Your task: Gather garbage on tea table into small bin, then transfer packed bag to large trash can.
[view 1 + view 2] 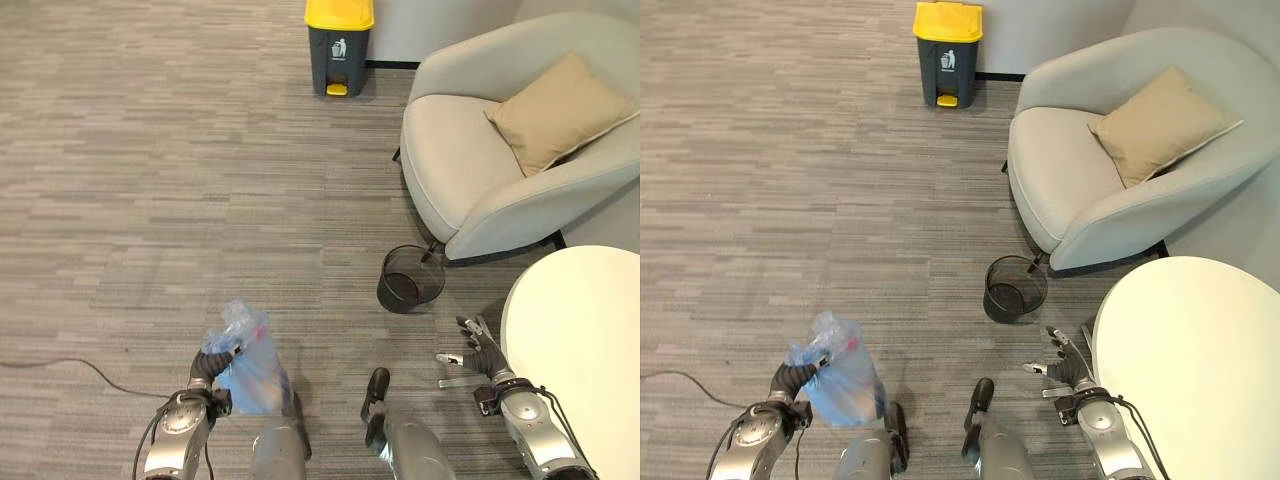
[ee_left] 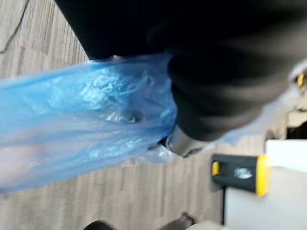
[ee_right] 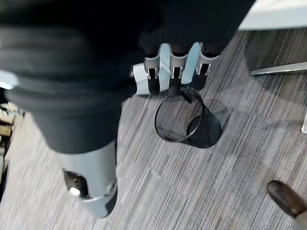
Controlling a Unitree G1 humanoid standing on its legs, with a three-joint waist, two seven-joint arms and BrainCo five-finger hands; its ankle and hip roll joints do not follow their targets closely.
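The packed blue bag (image 1: 248,362) hangs above the carpet, its gathered top gripped in the curled fingers of the left hand (image 1: 211,364). The small black mesh bin (image 1: 410,279) stands empty near the armchair (image 1: 500,170). The yellow-lidded large trash can (image 1: 339,45) stands well apart, lid closed. The right hand (image 1: 480,352) hovers beside the round white table (image 1: 580,340), fingers spread, holding nothing.

A translucent blue plastic garbage bag (image 1: 248,362), crumpled and bunched at its neck with reddish contents showing through, hangs from the left robot hand (image 1: 208,364), well apart from the small bin. The small bin (image 1: 410,279), dark mesh and round, stands upright and open on the carpet. Far beyond the small bin stands the large trash can (image 1: 339,45), dark grey, with its yellow lid closed.
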